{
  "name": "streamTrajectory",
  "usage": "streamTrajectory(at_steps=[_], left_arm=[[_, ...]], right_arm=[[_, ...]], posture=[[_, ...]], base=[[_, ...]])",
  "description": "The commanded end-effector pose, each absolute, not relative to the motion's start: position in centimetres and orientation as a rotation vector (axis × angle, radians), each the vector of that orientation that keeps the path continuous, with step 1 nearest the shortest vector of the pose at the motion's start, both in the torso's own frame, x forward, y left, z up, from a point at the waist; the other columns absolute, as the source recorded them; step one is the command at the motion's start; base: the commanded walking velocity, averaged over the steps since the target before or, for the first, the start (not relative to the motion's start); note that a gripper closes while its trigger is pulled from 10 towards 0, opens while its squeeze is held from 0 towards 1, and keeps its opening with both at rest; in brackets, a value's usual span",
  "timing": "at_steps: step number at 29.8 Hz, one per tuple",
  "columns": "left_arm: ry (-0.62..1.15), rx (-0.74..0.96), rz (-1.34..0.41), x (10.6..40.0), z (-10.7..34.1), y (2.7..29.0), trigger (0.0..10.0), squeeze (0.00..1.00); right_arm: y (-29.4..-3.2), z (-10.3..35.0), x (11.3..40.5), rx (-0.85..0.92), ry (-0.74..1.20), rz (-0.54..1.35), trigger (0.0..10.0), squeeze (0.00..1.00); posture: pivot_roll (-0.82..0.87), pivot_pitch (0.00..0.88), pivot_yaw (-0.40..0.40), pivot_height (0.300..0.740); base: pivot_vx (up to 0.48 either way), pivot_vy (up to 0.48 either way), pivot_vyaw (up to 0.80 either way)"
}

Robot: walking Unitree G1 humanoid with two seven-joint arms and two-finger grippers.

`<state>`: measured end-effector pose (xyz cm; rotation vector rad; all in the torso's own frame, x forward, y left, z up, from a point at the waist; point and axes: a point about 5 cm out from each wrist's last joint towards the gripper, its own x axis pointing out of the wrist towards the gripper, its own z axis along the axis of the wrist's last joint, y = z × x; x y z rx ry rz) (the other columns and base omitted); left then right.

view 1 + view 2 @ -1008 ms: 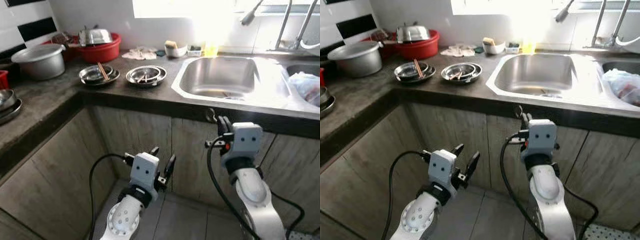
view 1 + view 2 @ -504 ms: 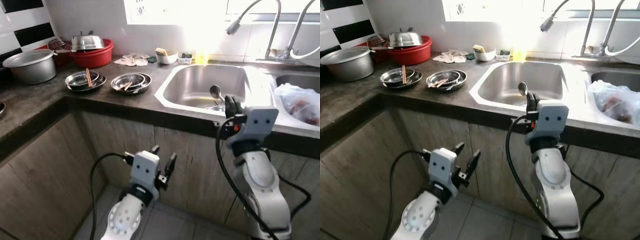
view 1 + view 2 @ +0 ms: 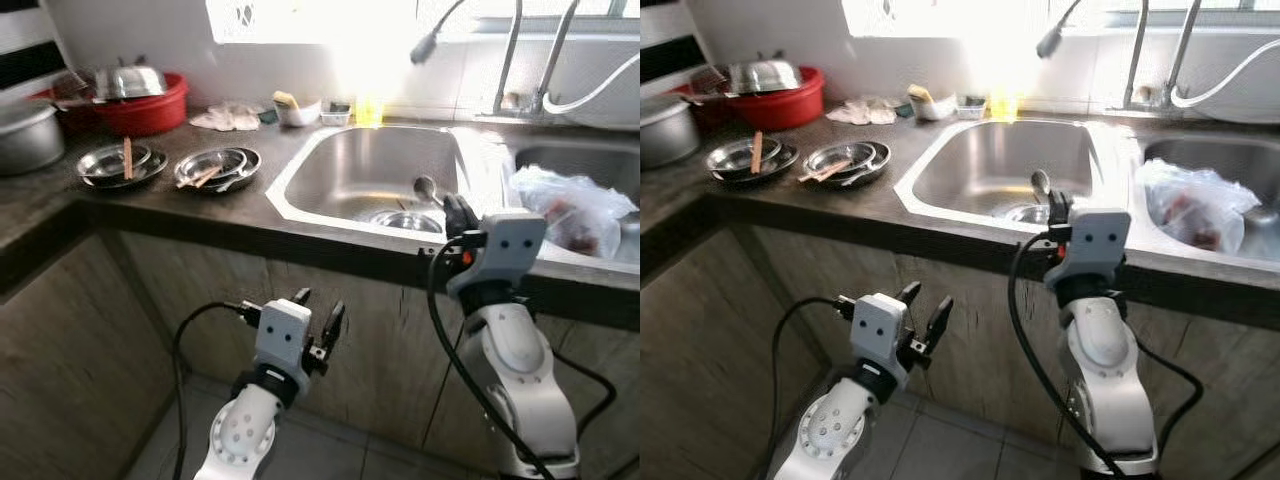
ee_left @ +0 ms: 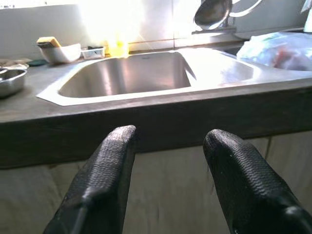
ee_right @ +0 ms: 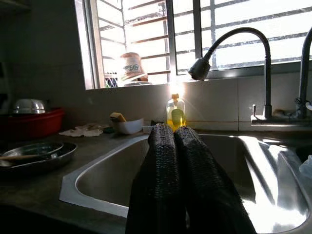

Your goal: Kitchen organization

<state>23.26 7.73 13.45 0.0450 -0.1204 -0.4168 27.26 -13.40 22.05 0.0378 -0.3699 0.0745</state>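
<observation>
Left eye view, 2 sinks (image 3: 375,175), 2 faucets (image 3: 520,50), 2 plates (image 3: 215,165)

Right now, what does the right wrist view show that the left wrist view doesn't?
Right wrist view: barred window, red basin, right gripper with jaws shut. Left wrist view: plastic bag, the spoon that gripper seems to hold, left gripper with jaws open. Both: sink, white bowl.

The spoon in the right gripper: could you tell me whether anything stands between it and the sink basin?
Nothing visible does. The right gripper holds the spoon well above the sink front rim; a steel bowl sits by the drain.
</observation>
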Motion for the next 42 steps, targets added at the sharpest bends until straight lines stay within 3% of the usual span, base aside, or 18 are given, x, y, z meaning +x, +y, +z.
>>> streamTrajectory(at_steps=[1, 34, 42], left_arm=[[-0.126, 0.051, -0.419, 23.3, 13.5, 7.8, 10.0, 0.0], [-0.117, 0.043, -0.411, 23.3, 13.3, 7.8, 10.0, 0.0], [-0.113, 0.042, -0.396, 23.4, 13.3, 8.0, 10.0, 0.0]], right_arm=[[-13.3, 22.3, 27.3, 0.049, -0.377, 0.084, 10.0, 0.0], [-12.9, 21.5, 27.5, 0.036, -0.334, 0.109, 10.0, 0.0], [-13.0, 20.3, 29.0, -0.067, -0.236, 0.119, 10.0, 0.0]], posture=[[0.03, 0.012, 0.025, 0.74], [0.03, 0.023, 0.026, 0.74], [0.03, 0.031, 0.023, 0.74]], base=[[0.394, 0.0, 0.0], [0.396, 0.0, 0.0], [0.0, 0.0, 0.0]])
